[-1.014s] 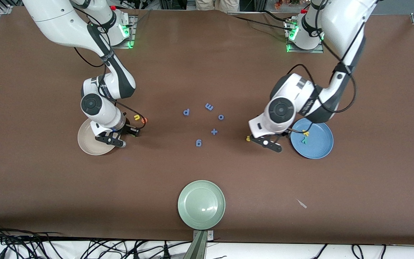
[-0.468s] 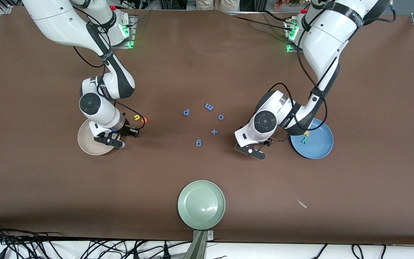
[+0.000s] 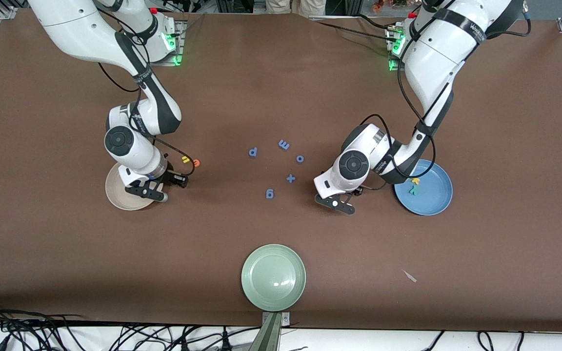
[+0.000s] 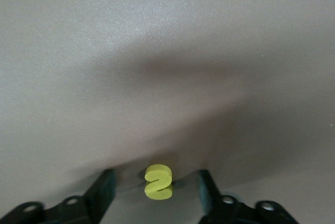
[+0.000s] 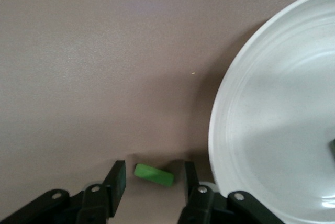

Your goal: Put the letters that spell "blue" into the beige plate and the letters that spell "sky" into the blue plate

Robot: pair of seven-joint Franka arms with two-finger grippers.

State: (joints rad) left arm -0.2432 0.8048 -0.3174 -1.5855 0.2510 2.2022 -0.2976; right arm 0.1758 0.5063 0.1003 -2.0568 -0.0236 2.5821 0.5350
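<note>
Right now, quick rundown of the table:

left gripper (image 3: 338, 200): low over the brown table (image 3: 505, 122), between the loose blue letters and the blue plate. In the left wrist view its fingers (image 4: 102, 190) stand apart on either side of the yellow s (image 4: 158, 182), with a gap each side, so not pinched on it.

yellow s: lying on the table between those fingers, not in a plate yet.

blue plate (image 3: 432, 197): toward the left arm's end of the table, just beside the left gripper. Yellow k (image 3: 414, 181) and teal y (image 3: 412, 190) are already in it, close to each other.

right gripper (image 3: 150, 187): down at the edge of the beige plate (image 3: 115, 192), toward the right arm's end. Right wrist view shows the jaws apart around the green l (image 5: 154, 175), which lies flat on the table just beside the plate's rim, not clamped as far as I can see.

yellow u (image 3: 185, 159) and orange e (image 3: 196, 163): on the table, touching or nearly so, near the beige plate and farther from the front camera than it.

green b: can't spot it.

blue letters (image 3: 284, 145) and plus sign (image 3: 290, 178): scattered mid-table.

pale green plate (image 3: 273, 277): at the front edge, middle.
</note>
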